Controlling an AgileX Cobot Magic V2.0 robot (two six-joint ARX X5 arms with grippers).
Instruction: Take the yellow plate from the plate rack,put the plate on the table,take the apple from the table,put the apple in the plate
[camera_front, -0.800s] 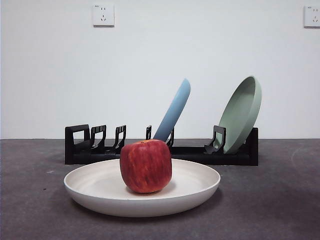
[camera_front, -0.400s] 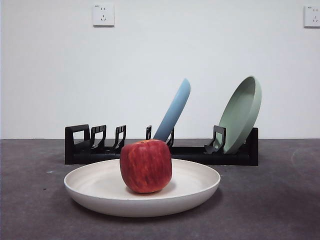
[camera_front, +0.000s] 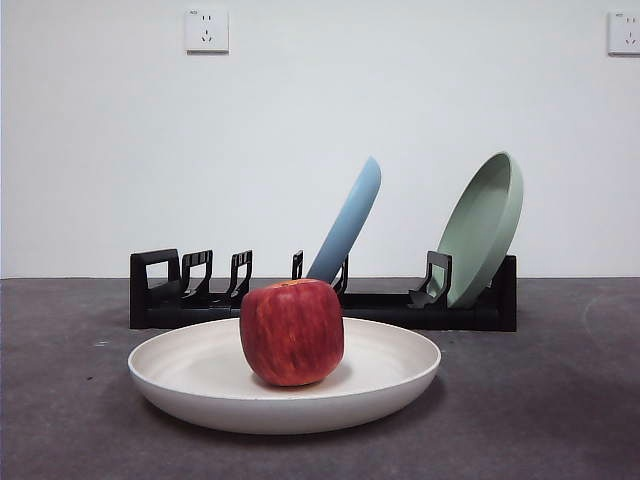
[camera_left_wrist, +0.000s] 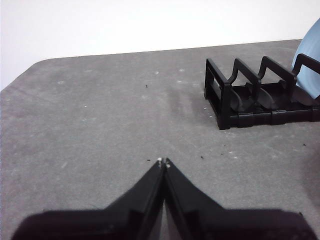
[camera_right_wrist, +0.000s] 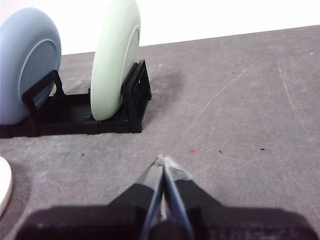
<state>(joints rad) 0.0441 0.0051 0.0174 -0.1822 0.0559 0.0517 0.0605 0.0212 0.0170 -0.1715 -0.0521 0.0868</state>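
The yellow plate (camera_front: 285, 385), pale cream, lies flat on the table (camera_front: 540, 400) in front of the plate rack (camera_front: 320, 300). The red apple (camera_front: 292, 332) stands in the middle of the plate. A sliver of the plate's rim (camera_right_wrist: 4, 182) shows in the right wrist view. My left gripper (camera_left_wrist: 163, 162) is shut and empty above bare table, apart from the rack's handle end (camera_left_wrist: 220, 97). My right gripper (camera_right_wrist: 162, 161) is shut and empty over the table, apart from the rack's other end (camera_right_wrist: 135, 95). Neither gripper shows in the front view.
A light blue plate (camera_front: 348, 220) and a pale green plate (camera_front: 485, 225) lean in the rack's slots; both also show in the right wrist view, blue (camera_right_wrist: 27, 62) and green (camera_right_wrist: 115, 55). A white wall with two sockets stands behind.
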